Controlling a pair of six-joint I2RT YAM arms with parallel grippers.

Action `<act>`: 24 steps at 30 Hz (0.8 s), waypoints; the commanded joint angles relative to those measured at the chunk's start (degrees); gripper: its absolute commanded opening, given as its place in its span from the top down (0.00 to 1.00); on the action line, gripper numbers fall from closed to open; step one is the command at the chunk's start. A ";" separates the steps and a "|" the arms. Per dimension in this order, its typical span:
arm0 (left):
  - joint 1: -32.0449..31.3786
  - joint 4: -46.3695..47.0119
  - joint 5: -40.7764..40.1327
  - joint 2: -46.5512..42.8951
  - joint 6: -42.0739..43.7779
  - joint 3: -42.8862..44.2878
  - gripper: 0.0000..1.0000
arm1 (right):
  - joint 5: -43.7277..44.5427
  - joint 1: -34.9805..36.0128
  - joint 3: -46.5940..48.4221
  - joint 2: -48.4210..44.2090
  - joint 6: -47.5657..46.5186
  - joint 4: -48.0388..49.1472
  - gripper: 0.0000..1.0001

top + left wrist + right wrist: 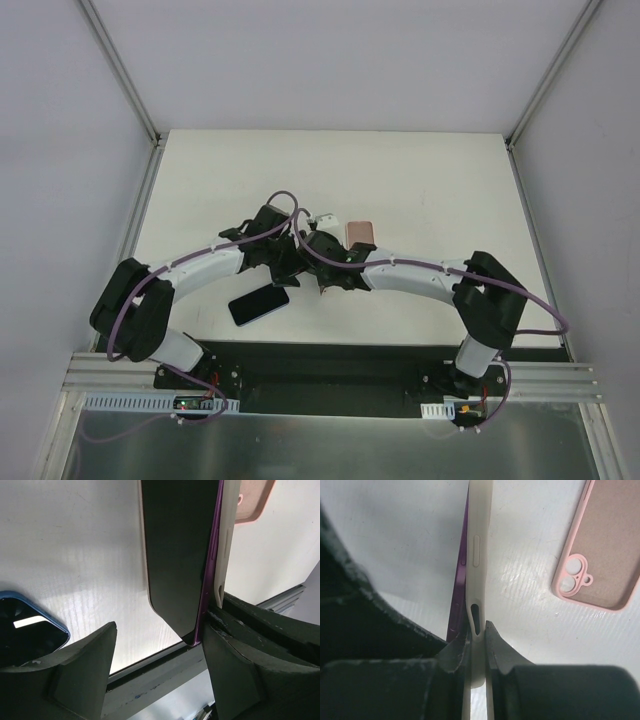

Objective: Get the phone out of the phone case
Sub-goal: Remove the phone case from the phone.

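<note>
A purple phone point(175, 555) with a dark screen sits partly in a cream case point(479, 555), held on edge above the table. The phone's purple side point(460, 590) stands apart from the case wall near my right gripper. My right gripper point(478, 630) is shut on the cream case's edge. My left gripper point(160, 630) is open, its jaws wide apart, with the phone's lower corner between them close to the right finger point(235, 675). In the top view both grippers meet at mid-table, left point(290, 255) and right point(322, 262).
A second dark phone with a blue rim point(258, 303) lies on the table near the front edge, also in the left wrist view point(25, 635). An empty pink case point(360, 232) lies behind the grippers, also in the right wrist view point(600, 545). White walls surround the table.
</note>
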 commanded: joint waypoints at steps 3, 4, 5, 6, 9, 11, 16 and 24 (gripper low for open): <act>0.12 -1.47 -6.77 -1.06 0.32 -3.80 0.29 | -6.58 2.23 10.39 1.16 12.63 -7.52 0.99; 0.12 -1.47 -6.42 -1.14 0.40 -4.06 0.29 | -7.02 2.23 10.57 1.34 13.85 -8.06 0.99; 0.12 -1.47 -6.33 -1.23 0.58 -4.15 0.29 | -7.37 2.14 10.74 1.43 14.13 -8.32 0.99; 0.12 -1.29 -5.98 -1.41 0.84 -4.85 0.29 | -7.55 2.14 10.57 1.34 14.30 -8.24 0.99; 0.12 0.81 -4.83 -3.07 1.81 -7.82 0.30 | -7.64 2.14 10.13 0.99 15.01 -8.32 0.99; 0.12 2.04 -3.52 -4.74 2.16 -9.42 0.31 | -7.99 2.05 10.04 0.90 15.27 -8.06 0.99; 0.03 3.80 -0.88 -5.10 4.45 -10.83 0.31 | -10.01 2.05 9.78 0.20 14.83 -5.87 0.99; 0.03 3.89 -0.17 -3.96 5.07 -10.04 0.32 | -9.84 1.96 6.97 -2.00 11.67 -3.05 0.99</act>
